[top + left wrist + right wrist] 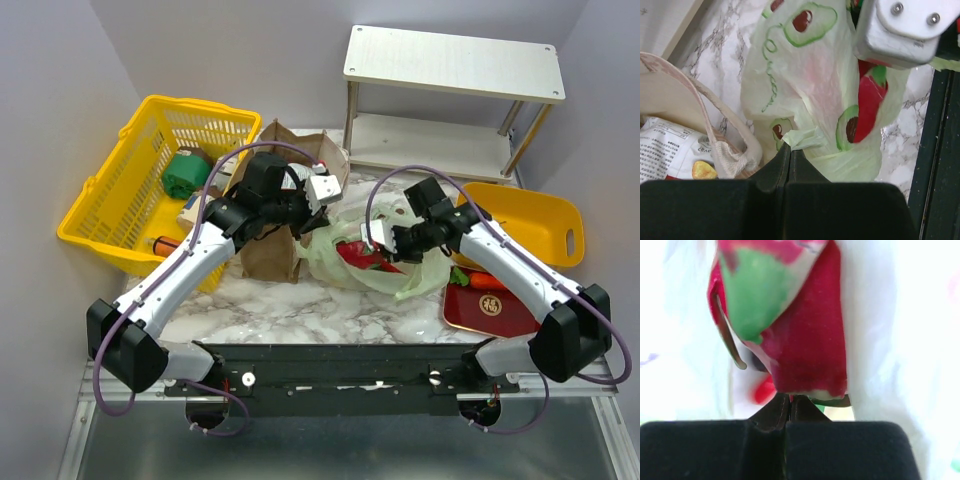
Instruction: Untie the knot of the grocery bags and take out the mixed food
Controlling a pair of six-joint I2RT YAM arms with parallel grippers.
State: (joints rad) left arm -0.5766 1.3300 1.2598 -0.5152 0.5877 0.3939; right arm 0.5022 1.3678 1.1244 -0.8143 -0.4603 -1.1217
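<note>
Plastic bag, pale green, 1: mid-worktop, beside brown paper bag. Left fingers closed, pinching 1 fold of its film. Right fingers closed at red-green food; any grasp cannot be told.

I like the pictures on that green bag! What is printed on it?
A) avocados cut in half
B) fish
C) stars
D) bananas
A: the left wrist view shows the pale green plastic bag printed with halved avocados, each with a brown pit.
</note>
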